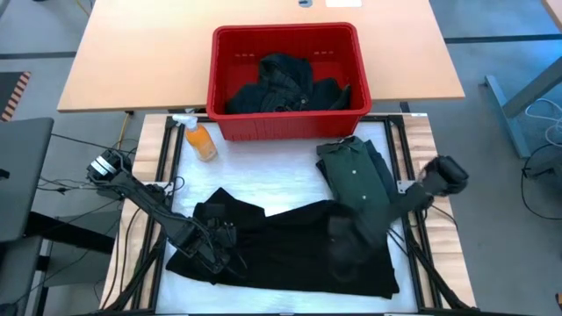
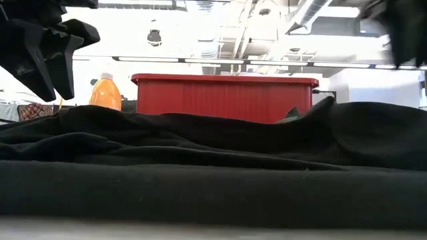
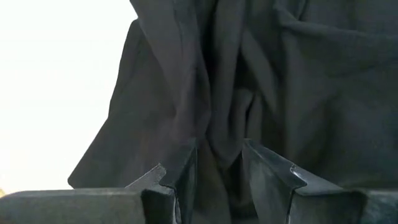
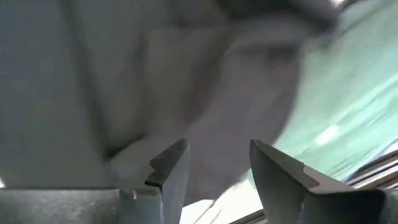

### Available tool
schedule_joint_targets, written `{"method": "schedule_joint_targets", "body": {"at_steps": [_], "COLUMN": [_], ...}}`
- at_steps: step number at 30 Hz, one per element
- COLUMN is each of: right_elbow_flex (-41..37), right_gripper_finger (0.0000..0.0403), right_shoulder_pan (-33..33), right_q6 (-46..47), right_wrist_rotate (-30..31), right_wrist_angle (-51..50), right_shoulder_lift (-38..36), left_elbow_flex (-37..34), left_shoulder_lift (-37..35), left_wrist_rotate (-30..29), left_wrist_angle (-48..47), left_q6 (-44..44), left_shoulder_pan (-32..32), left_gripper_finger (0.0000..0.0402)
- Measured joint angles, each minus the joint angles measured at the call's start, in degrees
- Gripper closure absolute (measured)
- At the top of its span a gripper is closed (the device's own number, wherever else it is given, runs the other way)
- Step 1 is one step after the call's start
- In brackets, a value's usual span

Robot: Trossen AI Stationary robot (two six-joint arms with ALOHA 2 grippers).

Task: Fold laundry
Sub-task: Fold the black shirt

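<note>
A black garment (image 1: 290,250) lies spread flat across the near half of the table, rumpled at its left end. My left gripper (image 1: 218,241) hovers low over that end, open. In the left wrist view its tips (image 3: 221,162) stand either side of a bunched ridge of the black cloth (image 3: 298,81). My right gripper (image 1: 351,233) is over the garment's right part, open, and looks blurred (image 4: 217,155). A folded green collared shirt (image 1: 356,171) lies on the table beyond it. More dark garments (image 1: 285,83) are heaped in the basket.
The red plastic basket (image 1: 285,123) stands at the table's far side, behind the work mat. An orange bottle (image 1: 201,140) lies to the basket's left, near the far-left corner. Bare white mat shows between the bottle and the black garment. Cables run along the table's left edge.
</note>
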Motion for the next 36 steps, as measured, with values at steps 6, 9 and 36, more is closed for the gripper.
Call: {"method": "schedule_joint_targets", "body": {"at_steps": [6,9,36], "right_elbow_flex": [0.0,0.1,-34.6], "right_gripper_finger": [0.0215,0.0218,0.0234], "right_shoulder_pan": [18.6,26.5,31.3], "right_q6": [25.9,32.8,49.1], "right_wrist_rotate": [-1.8,-2.0,-12.0], "right_wrist_angle": [4.2,9.4,40.3], "right_shoulder_lift": [-0.2,2.0,-12.3], "left_elbow_flex": [0.0,0.0,0.0], "left_shoulder_lift": [0.0,0.0,0.0], "left_wrist_rotate": [-0.1,-0.1,1.0], "left_wrist_angle": [1.2,1.3,5.8], "left_q6": [1.2,1.2,0.4], "left_shoulder_pan": [0.0,0.0,0.2], "left_gripper_finger": [0.0283,0.0283,0.0283]}}
